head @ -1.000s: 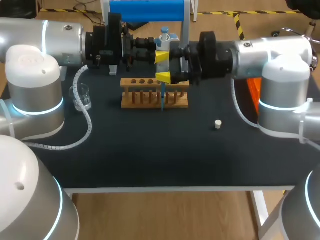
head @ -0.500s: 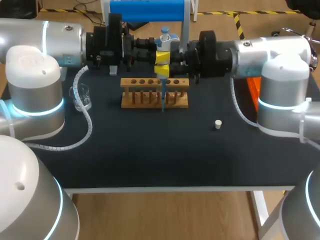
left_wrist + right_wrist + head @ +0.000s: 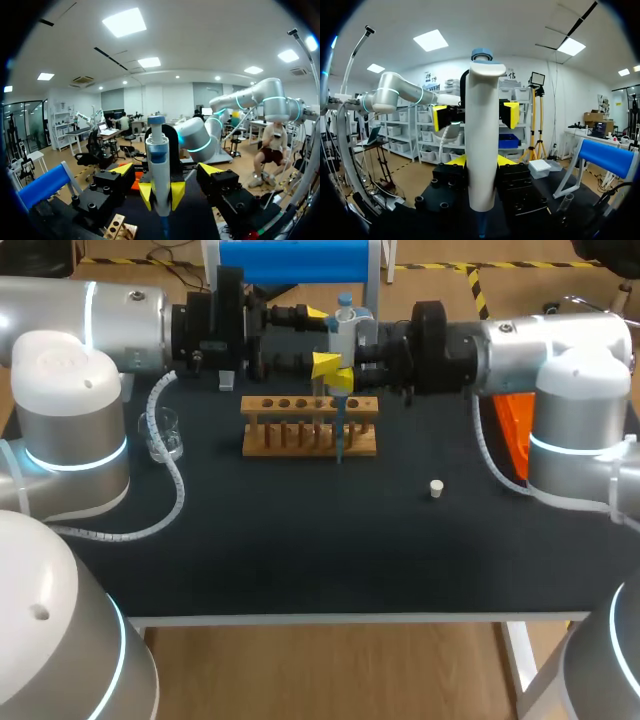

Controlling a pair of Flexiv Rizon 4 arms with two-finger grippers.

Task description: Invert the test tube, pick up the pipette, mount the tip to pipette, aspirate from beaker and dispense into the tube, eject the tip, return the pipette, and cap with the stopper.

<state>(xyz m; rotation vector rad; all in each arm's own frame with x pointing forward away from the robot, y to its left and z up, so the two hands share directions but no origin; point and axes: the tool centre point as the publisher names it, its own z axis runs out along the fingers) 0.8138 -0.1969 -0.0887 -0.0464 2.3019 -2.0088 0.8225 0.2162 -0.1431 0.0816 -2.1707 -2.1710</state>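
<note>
"Where was the white-and-blue plastic pipette (image 3: 345, 320)?"
"Clamped upright in my right gripper (image 3: 333, 373) above the wooden tube rack (image 3: 300, 435); my left gripper (image 3: 166, 169) stood wide open, empty. I judged it needed keeping vertical."

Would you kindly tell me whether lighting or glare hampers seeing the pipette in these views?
Head view: even light, no glare on the dark table; the pipette reads clearly, its thin tip less so against the rack. Left wrist view: ceiling lights flare overhead, but the pipette is evenly lit. Right wrist view: its pale body carries only soft shading.
</note>
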